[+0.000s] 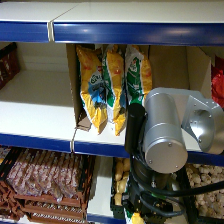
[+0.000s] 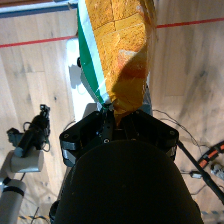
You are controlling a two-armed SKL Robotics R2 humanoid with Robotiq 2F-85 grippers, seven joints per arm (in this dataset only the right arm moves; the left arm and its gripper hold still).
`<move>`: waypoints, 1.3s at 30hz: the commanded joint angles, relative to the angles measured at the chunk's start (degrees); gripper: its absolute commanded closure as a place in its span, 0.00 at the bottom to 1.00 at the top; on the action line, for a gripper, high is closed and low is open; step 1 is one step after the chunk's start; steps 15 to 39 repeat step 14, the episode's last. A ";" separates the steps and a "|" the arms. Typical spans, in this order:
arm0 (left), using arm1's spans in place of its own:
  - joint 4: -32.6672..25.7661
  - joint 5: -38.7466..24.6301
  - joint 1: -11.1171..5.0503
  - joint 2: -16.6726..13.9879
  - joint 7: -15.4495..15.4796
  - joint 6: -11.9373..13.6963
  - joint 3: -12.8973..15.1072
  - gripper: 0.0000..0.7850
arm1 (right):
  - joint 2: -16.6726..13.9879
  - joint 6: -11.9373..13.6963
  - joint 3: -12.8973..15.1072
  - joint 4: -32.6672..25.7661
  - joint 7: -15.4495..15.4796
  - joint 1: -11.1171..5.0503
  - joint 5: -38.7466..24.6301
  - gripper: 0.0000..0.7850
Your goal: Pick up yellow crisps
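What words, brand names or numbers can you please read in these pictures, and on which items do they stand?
No text reads clearly in either view.
Crisp bags on the shelf: each has a dark green-blue and white patch with print, too blurred to read.
Crisp bag in the claw: only yellow-orange, green and white surfaces show, no lettering.
Dark red packets: too blurred to read.
Blue shelf edge: no label visible.

The lower right part of the shelf [image 1: 100, 145] is blocked by the right arm [image 1: 162, 132] in the head view. The right gripper [image 2: 111, 114] is partly hidden there; in the wrist view its fingertips are covered by the yellow crisps [image 2: 122, 45], whose far end is cut off. Dark red packets [image 1: 218, 80] are cropped at the right edge.
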 commanded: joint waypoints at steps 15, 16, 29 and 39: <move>0.00 0.00 0.00 0.00 0.00 0.00 0.00 1.00 | 0.42 -1.19 3.17 0.60 -0.45 -0.91 -0.04 1.00; 0.00 0.00 0.00 0.00 0.00 0.00 0.00 1.00 | 0.42 -1.19 3.17 0.60 -0.45 -0.91 -0.04 1.00; 0.00 0.00 0.00 0.00 0.00 0.00 0.00 1.00 | 0.42 -1.19 3.17 0.60 -0.45 -0.91 -0.04 1.00; 0.00 0.00 0.00 0.00 0.00 0.00 0.00 1.00 | 0.42 -1.19 3.17 0.60 -0.45 -0.91 -0.04 1.00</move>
